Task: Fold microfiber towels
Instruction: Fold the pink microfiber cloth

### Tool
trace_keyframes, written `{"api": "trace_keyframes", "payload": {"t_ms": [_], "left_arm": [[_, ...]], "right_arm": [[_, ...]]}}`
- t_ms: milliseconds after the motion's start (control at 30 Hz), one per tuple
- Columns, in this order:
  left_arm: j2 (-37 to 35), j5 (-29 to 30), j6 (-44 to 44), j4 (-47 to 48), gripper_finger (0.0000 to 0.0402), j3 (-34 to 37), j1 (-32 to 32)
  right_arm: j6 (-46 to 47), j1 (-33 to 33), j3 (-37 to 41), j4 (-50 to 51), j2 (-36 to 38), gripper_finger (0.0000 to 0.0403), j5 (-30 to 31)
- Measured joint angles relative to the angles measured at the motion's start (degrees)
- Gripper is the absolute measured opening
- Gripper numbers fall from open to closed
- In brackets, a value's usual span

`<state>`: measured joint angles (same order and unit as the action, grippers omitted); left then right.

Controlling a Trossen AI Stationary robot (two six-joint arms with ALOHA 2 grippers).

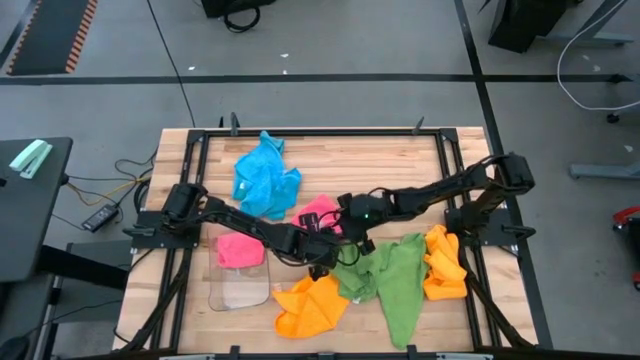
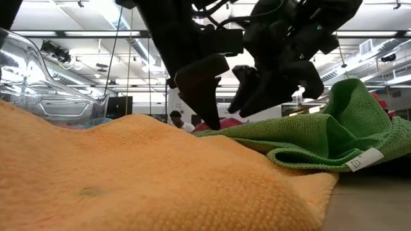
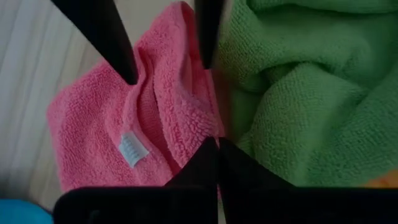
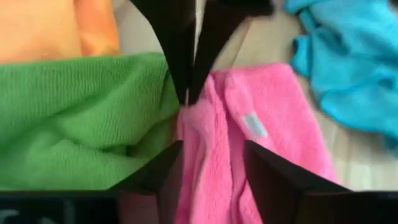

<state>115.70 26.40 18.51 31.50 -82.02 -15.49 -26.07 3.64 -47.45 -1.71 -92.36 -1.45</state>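
A pink towel (image 1: 318, 210) lies crumpled at mid-table, its white label (image 3: 130, 150) up, beside a green towel (image 1: 395, 285). My left gripper (image 3: 217, 144) reaches in from the table's left and is shut on the pink towel's edge next to the green one. My right gripper (image 4: 211, 158) comes from the right and stands open over the same towel, a raised fold (image 4: 208, 180) between its fingers. A blue towel (image 1: 265, 180) lies farther back. Orange towels lie at the near edge (image 1: 310, 308) and at the right (image 1: 445, 265). My left gripper pinches the pink towel's edge (image 4: 189, 111), where it borders the green towel, between its two fingertips. The fingers slant down from the table's left. The cloth gathers into folds toward the tips, and the rest lies on the table. My right gripper's touch on the towel cannot be told.
A clear plastic tray (image 1: 240, 288) sits near the left front with a second pink towel (image 1: 240, 250) at its far end. The orange towel (image 2: 128, 173) fills the low view's foreground. The two arms' fingers stand close together over the pink towel.
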Motion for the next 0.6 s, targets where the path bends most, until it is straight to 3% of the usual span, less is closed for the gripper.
{"api": "trace_keyframes", "payload": {"t_ms": [200,467,600], "left_arm": [[0.0,1.3,0.4,-0.4,0.0019,0.0,-0.3],[0.0,1.5,2.7,-0.7,0.0014,0.1,-0.3],[0.0,1.9,4.3,-0.4,0.0020,0.1,-0.3]], "right_arm": [[-2.0,4.6,-0.1,-1.0,-0.7,0.0232,9.2],[-1.1,8.7,0.0,-3.4,-6.5,0.0239,22.9],[0.9,9.9,0.0,-4.3,-8.0,0.0239,24.7]]}}
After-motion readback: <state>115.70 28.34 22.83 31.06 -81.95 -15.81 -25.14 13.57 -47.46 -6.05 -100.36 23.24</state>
